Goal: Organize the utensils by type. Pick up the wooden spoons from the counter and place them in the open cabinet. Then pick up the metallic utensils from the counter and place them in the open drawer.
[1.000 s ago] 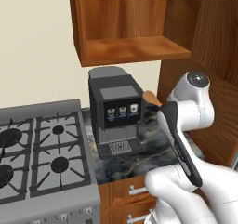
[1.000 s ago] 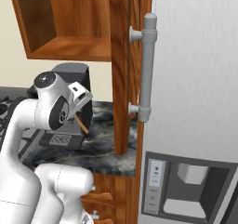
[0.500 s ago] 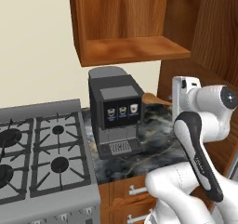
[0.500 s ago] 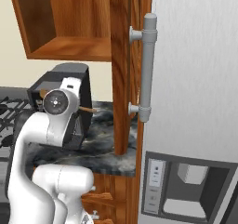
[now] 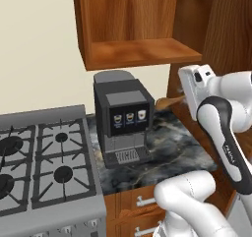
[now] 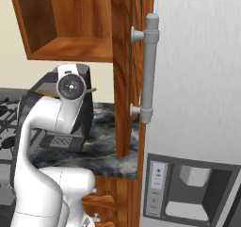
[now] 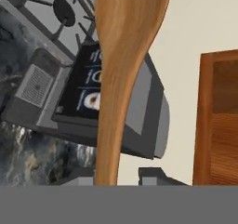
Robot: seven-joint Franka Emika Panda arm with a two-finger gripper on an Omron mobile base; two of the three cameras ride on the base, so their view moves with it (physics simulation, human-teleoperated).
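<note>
Wooden spoon (image 7: 122, 74) is held clamped in the end effector (image 7: 121, 174), lifted above the counter (image 5: 170, 145) beside the coffee machine (image 5: 123, 120), its long axis pointing left, with the open cabinet (image 5: 142, 51) shelf lying higher and farther.

Blk coffee machine (image 5: 124, 120) beside gas stove (image 5: 44, 167); fridge w/ grey handle (image 6: 149, 68) & dispenser (image 6: 186, 190) at right.

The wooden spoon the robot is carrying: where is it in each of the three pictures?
Left base view: wooden spoon pokes out left of the white hand, right of the coffee machine.
Right base view: only its tip shows beside the wrist.
Hand view: spoon stands up the middle.
Shared landmark: the coffee machine.
</note>
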